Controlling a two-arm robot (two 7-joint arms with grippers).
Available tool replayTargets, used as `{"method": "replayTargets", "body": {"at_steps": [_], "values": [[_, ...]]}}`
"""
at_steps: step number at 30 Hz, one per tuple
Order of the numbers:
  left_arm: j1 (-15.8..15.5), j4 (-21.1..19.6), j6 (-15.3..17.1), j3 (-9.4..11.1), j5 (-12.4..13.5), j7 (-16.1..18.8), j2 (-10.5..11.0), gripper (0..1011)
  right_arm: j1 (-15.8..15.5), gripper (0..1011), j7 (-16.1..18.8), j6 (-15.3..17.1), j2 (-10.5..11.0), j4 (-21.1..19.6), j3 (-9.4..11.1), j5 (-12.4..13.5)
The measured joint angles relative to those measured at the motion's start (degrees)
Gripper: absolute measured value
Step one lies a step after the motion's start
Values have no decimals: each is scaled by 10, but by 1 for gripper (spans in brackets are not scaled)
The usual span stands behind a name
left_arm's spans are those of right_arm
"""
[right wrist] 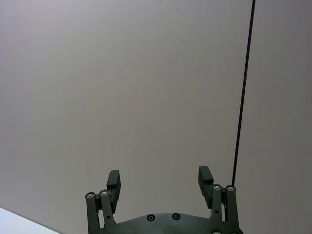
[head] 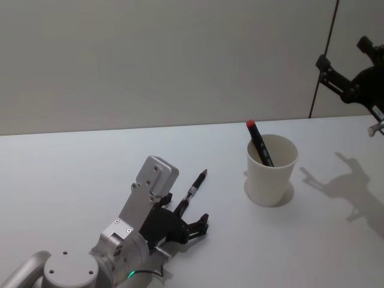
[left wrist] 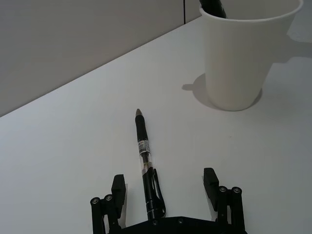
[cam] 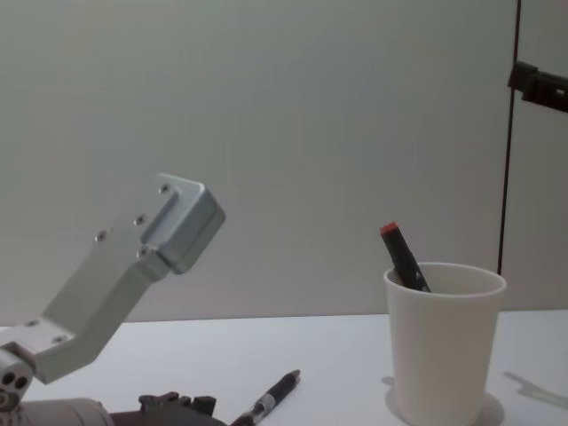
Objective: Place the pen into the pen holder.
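White table [head: 72, 180]: pen [head: 193, 189], pen holder [head: 271, 174]; grey wall [head: 150, 60].

The pen holder [head: 272, 174] is matt white paper. The pen [left wrist: 146, 165] is glossy black plastic with a clear middle section. The worktop [head: 72, 174] is smooth, matt white. The left gripper [left wrist: 164, 178] is matt black, its wrist housing [head: 155, 175] satin silver metal.

Silver arm [head: 135, 207], blk L end effector [left wrist: 164, 176], green LED [head: 129, 275]

A plain white paper cup [cam: 441, 355] stands right of centre on the white worktop [cam: 328, 351], a red-capped black pen [cam: 404, 257] leaning inside; another black, clear-barrelled pen [cam: 271, 399] lies left of the cup beside the silver left arm [cam: 133, 266].
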Motion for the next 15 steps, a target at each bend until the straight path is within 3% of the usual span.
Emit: {"method": "replayTargets", "body": {"at_steps": [15], "values": [[1,-2,12,0,6,4,-1,1001,0,1002,0,0,0,0,0,0]]}}
